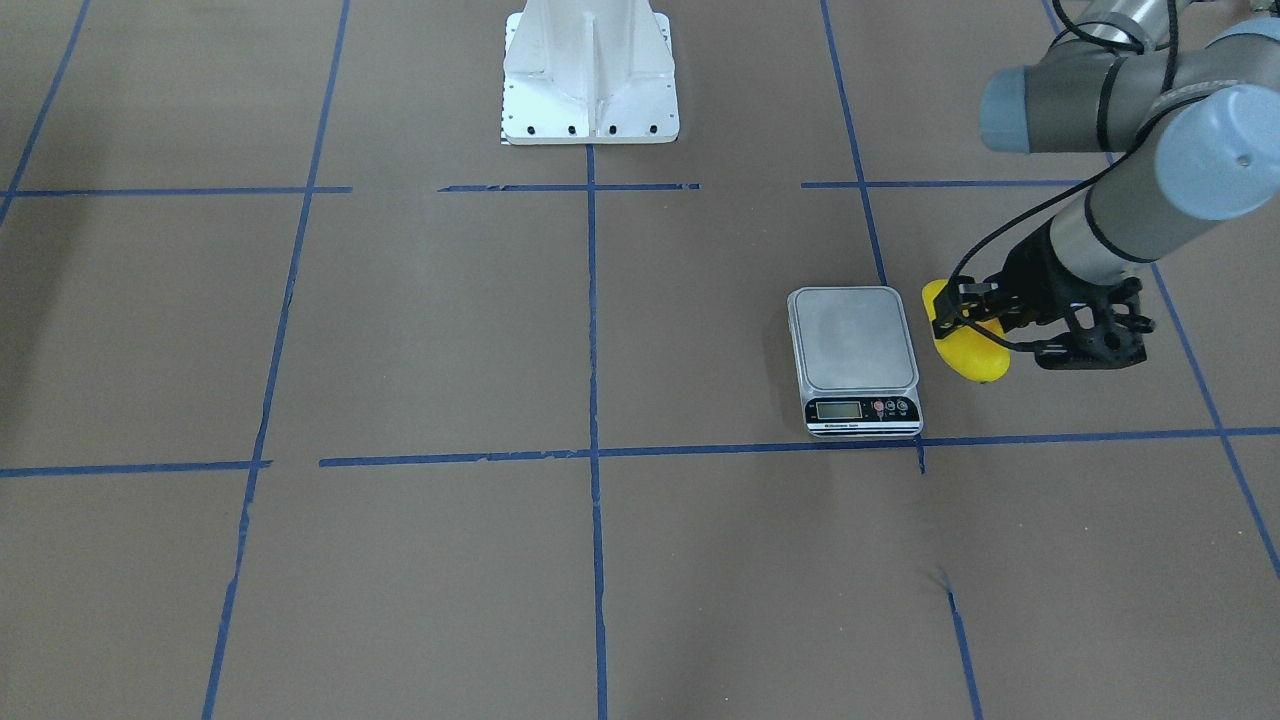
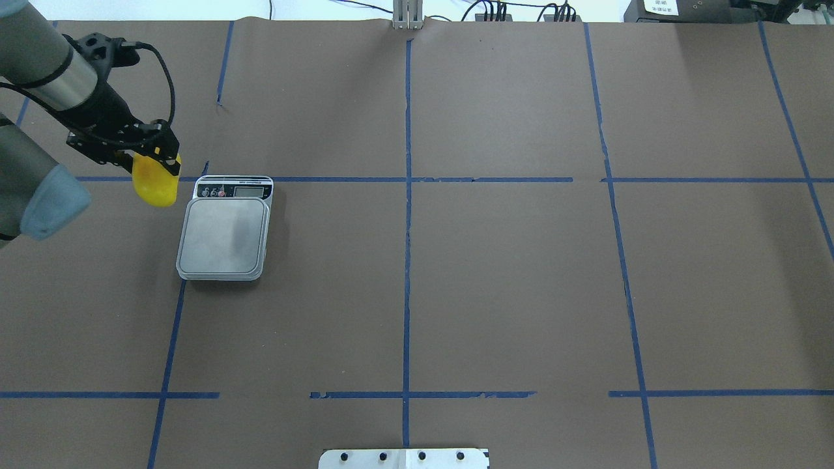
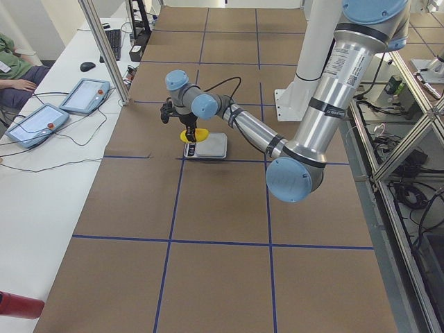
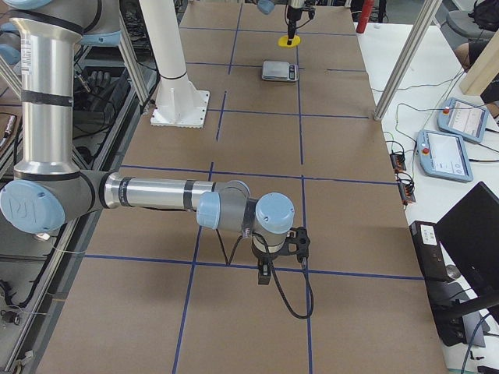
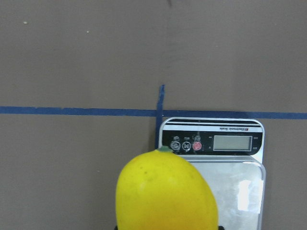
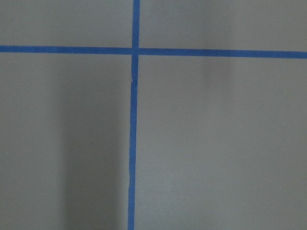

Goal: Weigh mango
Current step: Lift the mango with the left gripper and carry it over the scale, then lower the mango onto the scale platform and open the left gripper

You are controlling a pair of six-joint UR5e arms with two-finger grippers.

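The mango (image 1: 975,355), clamped in the left gripper (image 1: 962,315), was just beside the scale (image 1: 855,340), which carried nothing: grasp made, setting it down there and weighing apparently still ahead.

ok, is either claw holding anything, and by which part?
The mango, gripped across its body by the left claw; its stem tip is free. For the right claw, nothing.

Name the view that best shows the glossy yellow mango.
Left wrist-mounted: the glossy yellow mango fills the foreground, stem end clear. Front-facing and overhead show it partly hidden under the left gripper; side views, a yellow speck; right wrist, nothing.
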